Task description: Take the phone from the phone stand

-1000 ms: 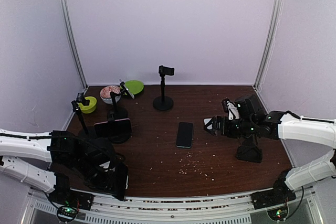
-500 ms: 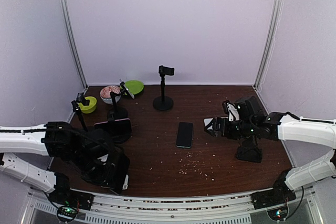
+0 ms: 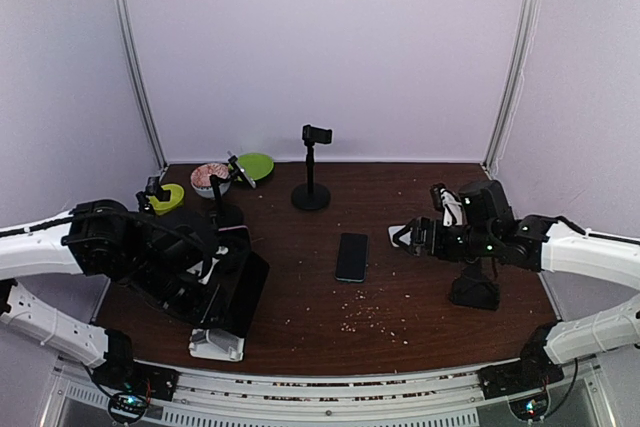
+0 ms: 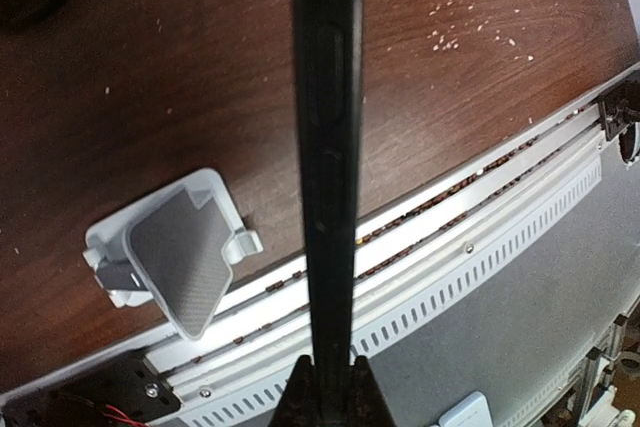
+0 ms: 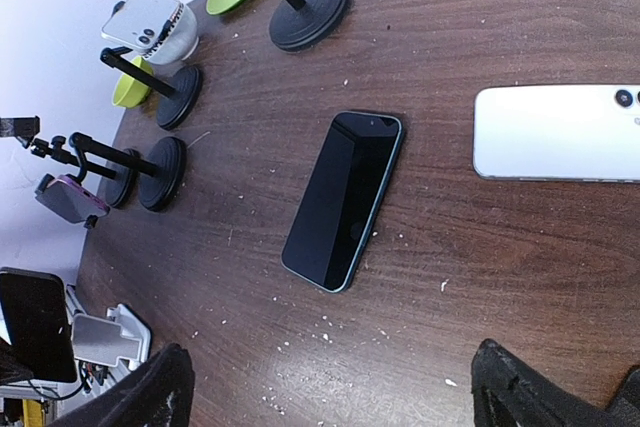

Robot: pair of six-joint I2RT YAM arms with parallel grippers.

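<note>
Left wrist view: the phone [image 4: 327,147] shows edge-on only. I can't see its screen, and its far end runs off the top edge. The left hand [image 4: 330,402] has its fingers [image 4: 298,405] cut by the bottom edge.

Top view: that hand is buried behind its own arm and the phone.

Right wrist view: the white phone [image 5: 555,132] is cropped at the right edge. The right hand [image 5: 330,382] shows only as dark stubs in the bottom corners.

Bowl [image 3: 209,177] contents too small for me to tell.

Left gripper [image 4: 328,392] raised phone [image 4: 327,147] off stand [image 4: 175,257] (clamped).
</note>
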